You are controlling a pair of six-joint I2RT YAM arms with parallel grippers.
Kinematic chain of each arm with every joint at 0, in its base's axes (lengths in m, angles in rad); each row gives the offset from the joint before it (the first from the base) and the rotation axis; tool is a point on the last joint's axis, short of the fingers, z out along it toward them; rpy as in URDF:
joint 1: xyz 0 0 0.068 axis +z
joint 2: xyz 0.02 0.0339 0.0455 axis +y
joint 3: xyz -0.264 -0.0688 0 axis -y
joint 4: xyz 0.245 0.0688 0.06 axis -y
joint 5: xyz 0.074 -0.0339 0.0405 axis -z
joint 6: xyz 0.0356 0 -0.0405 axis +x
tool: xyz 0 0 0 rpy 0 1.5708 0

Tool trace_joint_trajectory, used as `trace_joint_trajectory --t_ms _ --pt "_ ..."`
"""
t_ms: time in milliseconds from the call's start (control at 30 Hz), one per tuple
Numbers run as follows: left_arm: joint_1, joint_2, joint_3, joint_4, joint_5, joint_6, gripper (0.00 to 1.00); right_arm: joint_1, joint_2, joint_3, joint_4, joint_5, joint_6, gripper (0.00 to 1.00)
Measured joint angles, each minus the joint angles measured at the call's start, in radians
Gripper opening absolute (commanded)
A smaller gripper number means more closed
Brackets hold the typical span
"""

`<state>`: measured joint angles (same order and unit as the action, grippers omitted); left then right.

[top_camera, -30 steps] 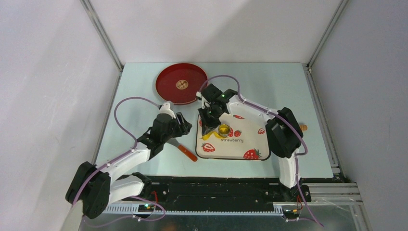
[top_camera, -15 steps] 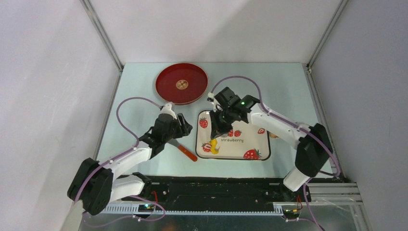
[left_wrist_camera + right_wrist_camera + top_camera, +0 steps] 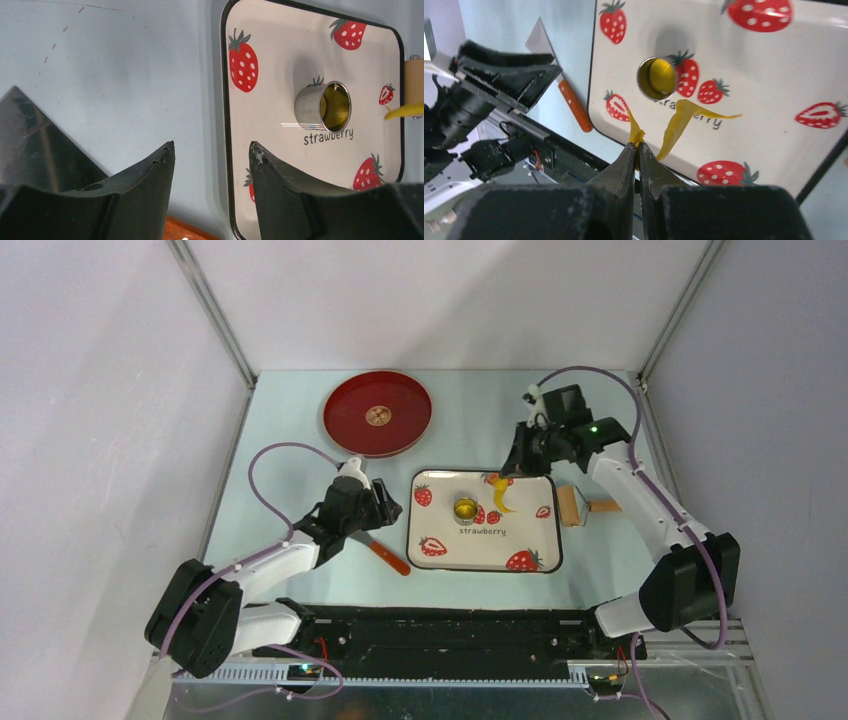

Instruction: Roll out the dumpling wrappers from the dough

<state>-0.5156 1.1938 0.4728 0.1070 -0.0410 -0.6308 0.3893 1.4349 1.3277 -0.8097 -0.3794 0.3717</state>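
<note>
the right gripper (image 3: 638,145) is pinched tight on one end of the dough strip (image 3: 676,127) — a thin, torn yellow ribbon that bends over at the fingertips and hangs loose below them, above the far right part of the strawberry tray (image 3: 500,550). in the overhead view the strip dangles over the tray's top edge, not lying flat on it. the ring cutter (image 3: 307,105) stands upright on the tray near the printed word "strawberry", with a yellow wrapper (image 3: 660,77) showing inside it; how flat that piece is i cannot tell. the left gripper (image 3: 211,147) hovers just off the tray's left edge with its jaws well apart and nothing between them — under it lies the spatula (image 3: 385,553), orange handle toward the near side. the wooden roller (image 3: 573,507) rests on the table just beside the tray's right edge, and a red plate (image 3: 350,420) sits at the far left, apart from the tray
</note>
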Motion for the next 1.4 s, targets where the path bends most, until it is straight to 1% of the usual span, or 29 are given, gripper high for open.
trace_joint_trajectory --t_ms 167,300,433,567,667,733,867,967,1033,1067,1100,1133,1167,1233,1300,1400 --pt "0.000 0.006 0.000 0.002 0.003 0.000 0.61 -0.146 0.009 0.008 0.004 -0.041 -0.024 0.12" --pt "0.000 0.008 0.000 0.002 0.008 0.000 0.61 -0.225 0.067 0.055 0.008 -0.044 -0.044 0.14" --pt "0.000 0.011 0.000 0.002 0.014 0.000 0.61 -0.257 0.152 0.085 0.025 -0.020 -0.063 0.15" --pt "0.001 0.017 0.000 0.002 0.021 0.000 0.61 -0.257 0.239 0.073 0.060 0.034 -0.070 0.17" --pt "0.001 0.019 0.000 0.002 0.026 0.000 0.61 -0.251 0.304 0.047 0.094 0.092 -0.073 0.26" --pt "0.001 0.019 0.000 0.002 0.026 0.000 0.61 -0.243 0.343 0.028 0.110 0.140 -0.078 0.36" --pt "0.001 0.019 0.000 0.002 0.027 0.000 0.61 -0.215 0.383 -0.001 0.122 0.245 -0.085 0.46" --pt "0.001 0.019 0.000 0.002 0.028 0.000 0.61 -0.196 0.388 -0.013 0.127 0.310 -0.085 0.52" --pt "0.001 0.023 0.003 0.003 0.038 0.000 0.61 -0.184 0.388 -0.018 0.128 0.344 -0.087 0.60" --pt "0.001 0.027 0.007 0.002 0.045 0.000 0.61 -0.179 0.387 -0.023 0.129 0.360 -0.088 0.66" --pt "0.001 0.032 0.011 0.002 0.048 0.000 0.61 -0.172 0.385 -0.028 0.129 0.374 -0.087 0.69" --pt "0.001 0.037 0.016 0.002 0.053 0.000 0.61 -0.166 0.381 -0.034 0.128 0.386 -0.087 0.74" --pt "0.001 0.043 0.023 0.002 0.056 0.000 0.61 -0.159 0.375 -0.042 0.126 0.399 -0.087 0.76" --pt "0.000 0.057 0.037 0.002 0.066 0.000 0.61 -0.146 0.352 -0.055 0.120 0.423 -0.087 0.84" --pt "-0.002 0.070 0.053 0.002 0.074 0.000 0.61 -0.134 0.325 -0.064 0.117 0.435 -0.089 0.87" --pt "-0.008 0.095 0.087 0.003 0.089 0.000 0.60 -0.118 0.271 -0.074 0.115 0.432 -0.089 0.88"
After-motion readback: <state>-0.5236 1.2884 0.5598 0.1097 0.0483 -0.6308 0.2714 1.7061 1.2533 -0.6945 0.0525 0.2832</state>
